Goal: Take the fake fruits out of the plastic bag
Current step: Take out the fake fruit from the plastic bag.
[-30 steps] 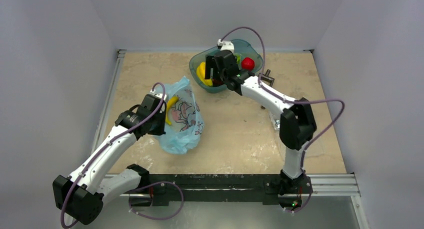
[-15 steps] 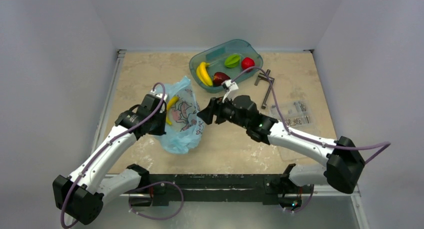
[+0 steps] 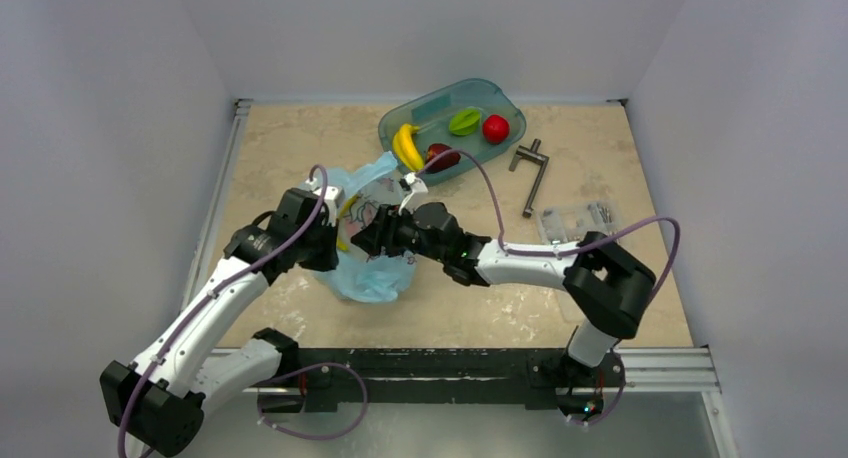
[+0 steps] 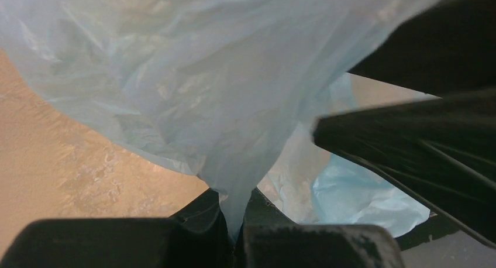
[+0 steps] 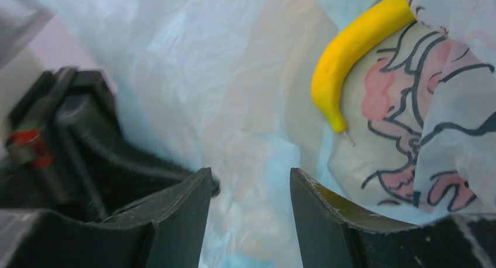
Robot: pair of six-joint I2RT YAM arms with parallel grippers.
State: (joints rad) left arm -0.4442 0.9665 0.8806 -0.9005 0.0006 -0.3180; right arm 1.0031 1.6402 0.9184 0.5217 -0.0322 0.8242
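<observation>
The light-blue plastic bag [image 3: 378,274] with the cartoon girl print lies left of centre. My left gripper [image 3: 325,244] is shut on the bag's edge and holds it up; the left wrist view shows the film [image 4: 205,75] pinched between the jaws [image 4: 234,212]. My right gripper [image 3: 364,235] is open and empty at the bag's mouth [image 5: 251,180]. A yellow banana [image 5: 351,45] lies inside the bag, ahead and to the right of its fingers; it also shows in the top view [image 3: 346,216]. A second banana [image 3: 405,146] and the maroon fruit [image 3: 443,158] lie in the tray [image 3: 432,106].
The teal tray at the back also holds a green fruit [image 3: 463,121] and a red fruit [image 3: 495,128]. A metal handle tool [image 3: 530,173] and a clear packet of metal parts [image 3: 575,221] lie at the right. My left gripper shows at the left of the right wrist view [image 5: 70,139].
My right arm swung from over the tray down and left to the bag's mouth, its gripper open. The left gripper kept its hold on the bag and lifted the edge slightly.
</observation>
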